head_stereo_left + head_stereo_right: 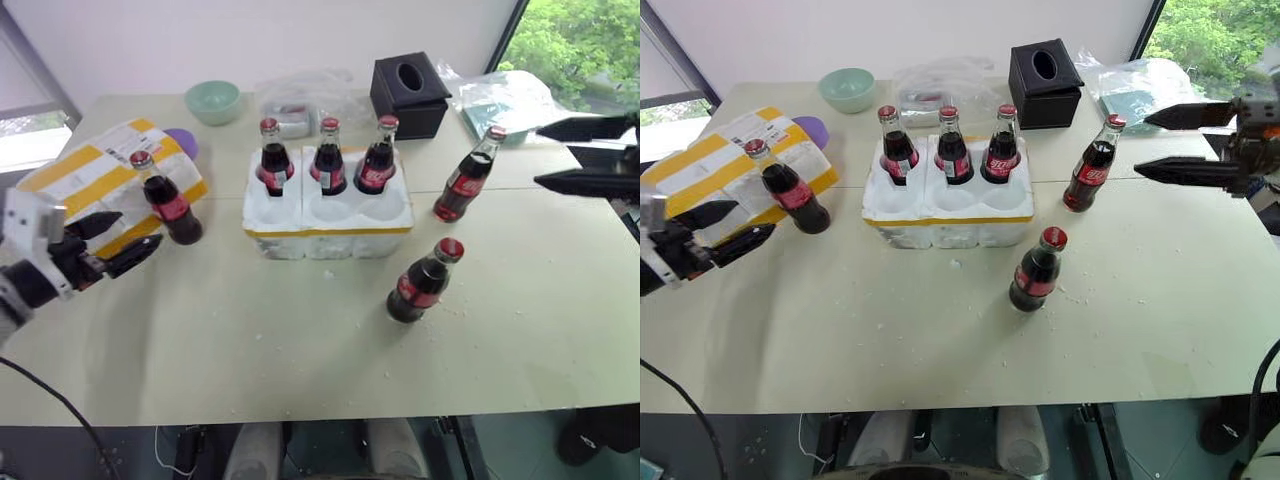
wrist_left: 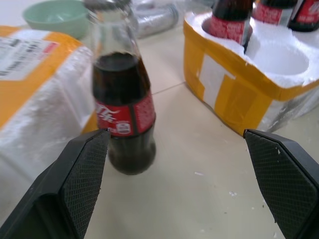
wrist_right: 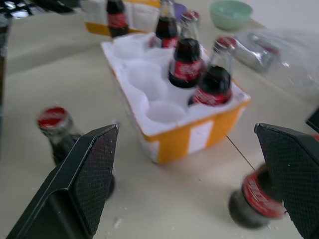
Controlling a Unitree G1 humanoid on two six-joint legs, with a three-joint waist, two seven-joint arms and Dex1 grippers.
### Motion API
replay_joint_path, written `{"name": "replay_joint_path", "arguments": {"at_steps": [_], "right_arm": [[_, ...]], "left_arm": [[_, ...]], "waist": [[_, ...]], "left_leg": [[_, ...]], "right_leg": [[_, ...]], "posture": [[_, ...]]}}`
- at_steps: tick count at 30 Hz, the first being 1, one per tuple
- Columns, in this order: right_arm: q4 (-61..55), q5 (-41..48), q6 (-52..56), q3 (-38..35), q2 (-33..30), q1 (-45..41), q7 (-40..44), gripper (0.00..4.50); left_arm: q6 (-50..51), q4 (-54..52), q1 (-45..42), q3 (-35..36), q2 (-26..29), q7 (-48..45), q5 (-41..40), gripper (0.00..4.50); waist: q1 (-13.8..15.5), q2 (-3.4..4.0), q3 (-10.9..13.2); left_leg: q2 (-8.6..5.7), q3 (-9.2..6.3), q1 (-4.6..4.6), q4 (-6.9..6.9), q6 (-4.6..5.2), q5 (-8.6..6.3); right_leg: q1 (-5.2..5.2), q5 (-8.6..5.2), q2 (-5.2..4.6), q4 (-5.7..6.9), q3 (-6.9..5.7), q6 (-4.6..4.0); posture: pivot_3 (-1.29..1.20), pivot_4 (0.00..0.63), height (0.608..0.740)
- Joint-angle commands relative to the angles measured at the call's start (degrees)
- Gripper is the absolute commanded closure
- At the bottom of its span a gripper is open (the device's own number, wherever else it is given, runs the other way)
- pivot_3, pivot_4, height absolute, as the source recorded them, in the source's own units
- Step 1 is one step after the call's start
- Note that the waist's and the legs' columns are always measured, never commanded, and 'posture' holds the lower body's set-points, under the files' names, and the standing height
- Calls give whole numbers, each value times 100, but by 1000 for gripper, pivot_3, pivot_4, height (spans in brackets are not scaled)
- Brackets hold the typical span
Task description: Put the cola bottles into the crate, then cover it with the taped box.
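six cola bottles stand upright on the table, all with red caps and red labels. three of them sit in the back row of wells in the crate: one at the left, one in the middle, one at the right. the three front wells hold nothing. three more bottles stand loose on the tabletop: one just right of the crate toward the far side, one in front of the crate's right end, and one at the left, just in front of the taped box.

one taped box lies at the table's left edge, with a white shipping label on top. behind the crate are one black tissue box, one pale green bowl and some clear plastic bags. one purple object peeks out behind the taped box.

two grippers are up, both with fingers spread wide and holding nothing. the left gripper hovers low, near the loose left bottle, which the left wrist view shows beside one finger. the right gripper hangs above the table's right side, right of the far loose bottle.
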Motion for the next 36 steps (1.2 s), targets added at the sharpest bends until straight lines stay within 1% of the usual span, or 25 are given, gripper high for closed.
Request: {"name": "replay_joint_path", "arguments": {"at_steps": [1,3,7,10,16,22,29,36], "right_arm": [[-772,641,819,-156,-8,-527,-101,0],[-1092,800,1033,-191,87,-529,-258,0],[-1596,1016,1183,-271,180,-337,-428,0],[-1683,1091,1248,-281,290,-353,-663,0],[-1814,1189,1290,-197,425,-372,-810,0],[-1948,1220,1232,-162,651,-308,-992,0],[-1978,1242,1225,-192,742,-293,-1114,0],[-1999,1272,1213,-241,798,-222,-1251,0]], "left_arm": [[-262,319,-566,-162,-199,532,276,21],[-214,293,-728,-196,-298,626,220,21],[-185,178,-702,-319,-299,623,250,21],[-210,256,-730,-367,-292,672,312,21],[-331,501,-835,-639,-366,818,575,21],[-515,1023,-1293,-938,-547,1028,907,21],[-728,1647,-1881,-1284,-728,1083,1220,21],[-1107,2615,-2554,-1600,-988,1154,1604,21]], "waist": [[19,0,0],[25,-7,-4],[28,-11,-6],[33,-11,-5],[36,-10,-5],[46,-10,-5],[57,-11,-5],[72,-11,-6]], "left_leg": [[0,-2,0,0,0,0],[1,-5,0,1,0,0],[-2,1,-7,1,0,0],[-2,1,-7,2,0,0],[-2,0,-6,5,0,0],[-2,-1,-6,8,1,0],[-2,-1,-6,9,1,0],[-3,-1,-7,10,1,1]], "right_leg": [[-3,0,1,4,0,0],[-4,0,4,10,-1,0],[-4,11,-1,-2,2,20],[-4,12,-1,-1,2,22],[-5,12,1,3,2,21],[-5,13,1,8,1,24],[-5,18,2,10,1,31],[-5,22,2,11,1,40]], "posture": [[0,150,737],[0,150,737],[0,150,737],[0,150,737],[0,150,737],[0,150,737],[0,150,737],[0,150,737]]}}
